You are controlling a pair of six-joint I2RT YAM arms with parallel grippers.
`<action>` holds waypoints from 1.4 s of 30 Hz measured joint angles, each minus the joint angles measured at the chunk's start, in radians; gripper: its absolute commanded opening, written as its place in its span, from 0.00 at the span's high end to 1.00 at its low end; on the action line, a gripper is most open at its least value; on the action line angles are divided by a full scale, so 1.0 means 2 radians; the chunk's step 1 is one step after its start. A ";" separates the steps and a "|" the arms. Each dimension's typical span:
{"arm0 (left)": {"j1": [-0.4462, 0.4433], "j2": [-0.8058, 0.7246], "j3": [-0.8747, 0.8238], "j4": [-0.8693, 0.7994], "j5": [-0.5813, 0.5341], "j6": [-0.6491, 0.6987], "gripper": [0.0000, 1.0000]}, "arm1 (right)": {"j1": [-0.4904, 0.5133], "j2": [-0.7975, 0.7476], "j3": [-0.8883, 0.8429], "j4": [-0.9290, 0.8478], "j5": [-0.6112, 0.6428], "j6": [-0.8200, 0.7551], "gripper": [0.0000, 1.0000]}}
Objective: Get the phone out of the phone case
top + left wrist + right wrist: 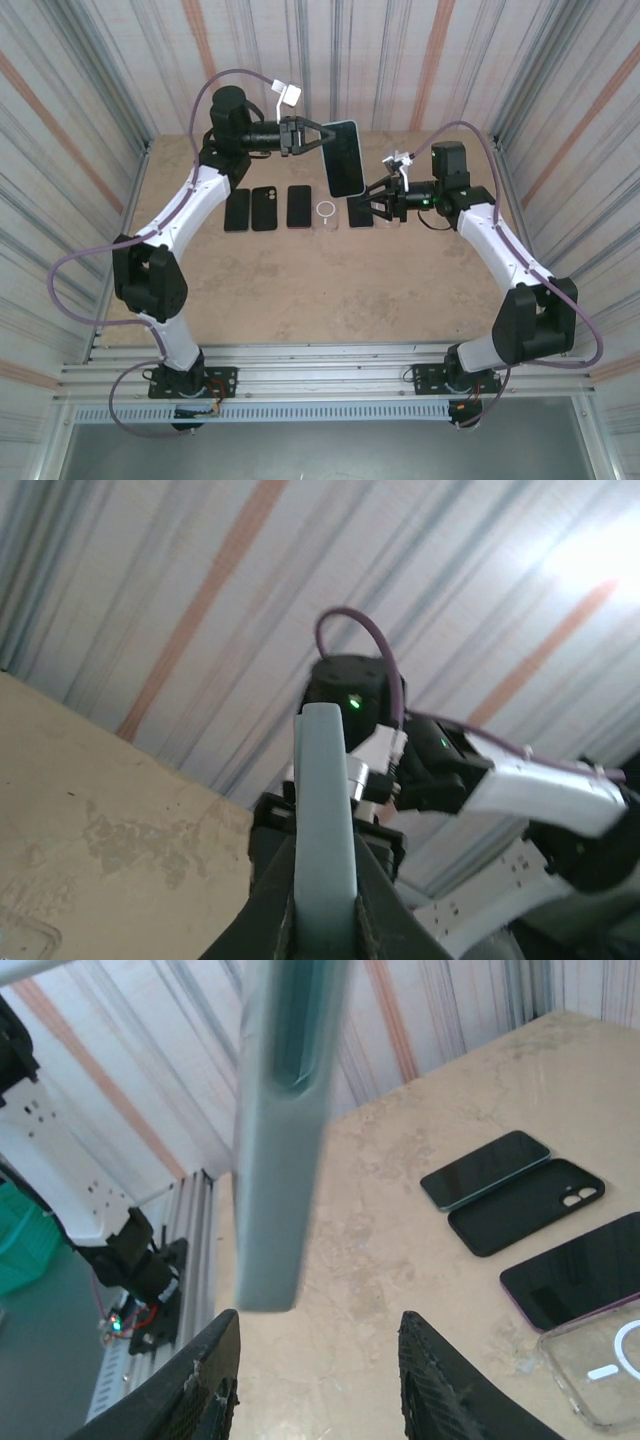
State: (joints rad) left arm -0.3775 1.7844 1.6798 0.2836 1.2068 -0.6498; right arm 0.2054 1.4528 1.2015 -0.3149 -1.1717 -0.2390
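- Pale blue cased phone (343,158), a slim rounded-corner slab, hangs in the air above the tan stone-look table (300,290), clear of the surface.
- Left gripper (318,137) is clamped shut on one long edge of the pale blue cased phone, which sticks out sideways past its fingertips towards the right arm.
- From the left wrist, the pale blue cased phone (325,810) is seen edge-on, rising straight up out of the pinch of the left gripper (325,885), with a dark finger pressed against each flat face.
- Right gripper (372,200) sits just beside the lower end of the phone, its jaws parted and nothing between them.
- From the right wrist, the pale blue cased phone (285,1130) stands edge-on just above and ahead of the right gripper (318,1325). Its lower end is close to the left-hand textured black finger (200,1380), and I cannot tell whether they touch.
- A recessed slot runs along the upper part of that edge.
- On the table beyond the right gripper's fingers lie a teal-edged dark phone (485,1168), screen up, a black empty case (528,1208) with a camera cut-out touching its side, and a dark phone with a purple rim (575,1270).
- Nearest the right-hand finger is a clear plastic case with a white ring (600,1360).
- In the top view, these flat items form one row below and between the two grippers.
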 measured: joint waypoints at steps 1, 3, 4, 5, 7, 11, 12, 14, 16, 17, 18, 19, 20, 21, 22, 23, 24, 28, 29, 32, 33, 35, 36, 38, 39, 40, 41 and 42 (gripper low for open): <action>0.000 0.001 0.001 -0.001 0.012 0.009 1.00 | 0.000 0.006 0.008 -0.012 0.000 -0.014 0.58; 0.001 0.004 0.001 -0.001 0.027 0.021 1.00 | 0.002 0.018 0.024 -0.039 -0.002 -0.040 0.59; 0.002 0.006 0.002 -0.002 0.033 0.028 1.00 | 0.003 0.025 0.031 -0.054 -0.004 -0.053 0.60; 0.002 0.009 0.002 -0.006 0.038 0.035 1.00 | 0.006 0.031 0.038 -0.069 -0.004 -0.067 0.61; 0.005 0.012 0.002 -0.015 0.044 0.046 1.00 | 0.010 0.040 0.048 -0.096 -0.005 -0.093 0.63; 0.005 0.019 0.006 -0.029 0.048 0.063 1.00 | 0.019 0.044 0.065 -0.142 -0.008 -0.139 0.64; 0.005 0.021 0.009 -0.033 0.049 0.066 1.00 | 0.022 0.044 0.068 -0.147 -0.010 -0.146 0.65; 0.005 0.023 0.017 -0.050 0.051 0.078 1.00 | 0.027 0.045 0.072 -0.156 -0.012 -0.160 0.68; 0.005 0.023 0.021 -0.060 0.053 0.085 1.00 | 0.032 0.045 0.075 -0.160 -0.013 -0.167 0.71; 0.005 0.023 0.024 -0.065 0.056 0.089 1.00 | 0.033 0.046 0.076 -0.162 -0.012 -0.172 0.73; 0.005 0.023 0.025 -0.068 0.057 0.090 1.00 | 0.035 0.047 0.077 -0.163 -0.011 -0.174 0.75; 0.005 0.023 0.026 -0.071 0.057 0.092 1.00 | 0.036 0.050 0.080 -0.167 -0.009 -0.178 0.78; 0.005 0.023 0.026 -0.075 0.057 0.093 1.00 | 0.036 0.052 0.082 -0.170 -0.006 -0.180 0.81; 0.005 0.023 0.027 -0.079 0.056 0.093 1.00 | 0.036 0.053 0.084 -0.174 -0.004 -0.185 0.83; 0.005 0.023 0.028 -0.083 0.057 0.094 1.00 | 0.036 0.055 0.086 -0.176 -0.002 -0.188 0.84; 0.005 0.023 0.029 -0.087 0.057 0.095 1.00 | 0.036 0.056 0.087 -0.179 -0.002 -0.188 0.84; 0.005 0.023 0.030 -0.089 0.057 0.096 1.00 | 0.037 0.056 0.087 -0.180 -0.001 -0.188 0.85; 0.004 0.023 0.031 -0.092 0.066 0.102 1.00 | 0.042 0.056 0.088 -0.184 0.003 -0.188 0.88; 0.004 0.023 0.032 -0.093 0.067 0.103 1.00 | 0.043 0.056 0.088 -0.184 0.006 -0.188 0.88; 0.004 0.024 0.036 -0.102 0.068 0.107 1.00 | 0.046 0.056 0.089 -0.183 0.020 -0.188 0.94; 0.004 0.024 0.036 -0.103 0.068 0.109 1.00 | 0.048 0.056 0.089 -0.179 0.029 -0.188 0.95; 0.004 0.025 0.036 -0.105 0.068 0.111 1.00 | 0.051 0.056 0.089 -0.171 0.050 -0.188 0.95; 0.005 0.026 0.036 -0.106 0.068 0.114 1.00 | 0.053 0.055 0.089 -0.168 0.060 -0.188 0.95; 0.005 0.026 0.036 -0.107 0.068 0.118 1.00 | 0.056 0.052 0.089 -0.163 0.078 -0.187 0.95; 0.005 0.026 0.037 -0.107 0.068 0.121 1.00 | 0.057 0.049 0.089 -0.161 0.085 -0.187 0.96; 0.005 0.026 0.038 -0.107 0.069 0.123 1.00 | 0.057 0.046 0.089 -0.159 0.092 -0.187 0.96; 0.004 0.026 0.039 -0.107 0.070 0.126 1.00 | 0.058 0.043 0.089 -0.159 0.098 -0.187 0.95; 0.004 0.026 0.040 -0.107 0.072 0.130 1.00 | 0.058 0.040 0.089 -0.157 0.105 -0.188 0.95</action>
State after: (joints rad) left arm -0.3687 1.8362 1.7607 0.0700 1.3502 -0.3908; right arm 0.3218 1.5333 1.3788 -0.6289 -0.9619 -0.6144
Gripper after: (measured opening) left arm 0.134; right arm 0.138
